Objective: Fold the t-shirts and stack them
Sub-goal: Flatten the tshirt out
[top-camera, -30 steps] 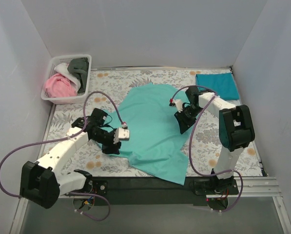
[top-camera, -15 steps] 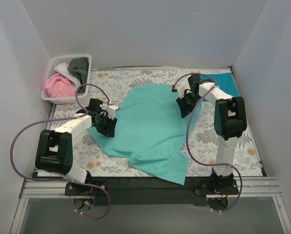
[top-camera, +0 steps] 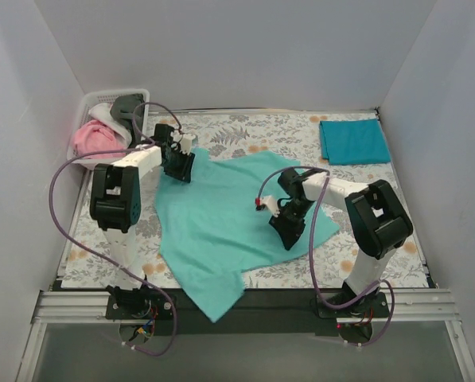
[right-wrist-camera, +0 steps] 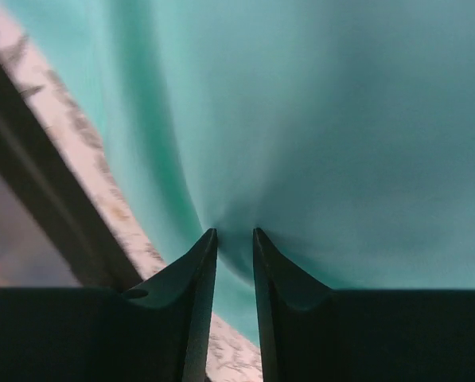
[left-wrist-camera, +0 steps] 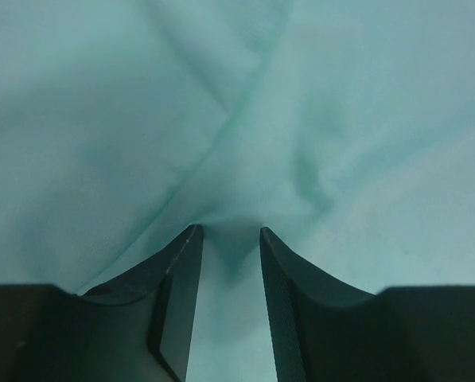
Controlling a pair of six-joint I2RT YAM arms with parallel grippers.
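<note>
A mint-turquoise t-shirt (top-camera: 221,215) lies spread over the middle of the table, its near end reaching the front edge. My left gripper (top-camera: 178,164) is at the shirt's far left corner, part open over a puckered fold of it (left-wrist-camera: 229,231). My right gripper (top-camera: 288,228) is at the shirt's right side, part open on the fabric (right-wrist-camera: 233,232); the shirt (right-wrist-camera: 340,143) fills most of that view. A darker teal-blue t-shirt (top-camera: 353,141) lies folded at the far right. Pink (top-camera: 90,137), white (top-camera: 103,112) and dark grey (top-camera: 126,106) t-shirts sit bunched in a basket.
The white basket (top-camera: 84,161) stands at the far left corner, close to my left arm. The floral-print cloth (top-camera: 245,135) covers the table. White walls close in the left, far and right sides. The black front rail (top-camera: 285,298) runs along the near edge.
My left gripper has moved away toward the basket with the shirt's corner. My right gripper has swung back toward the near middle. The shirt has shifted and turned with them.
</note>
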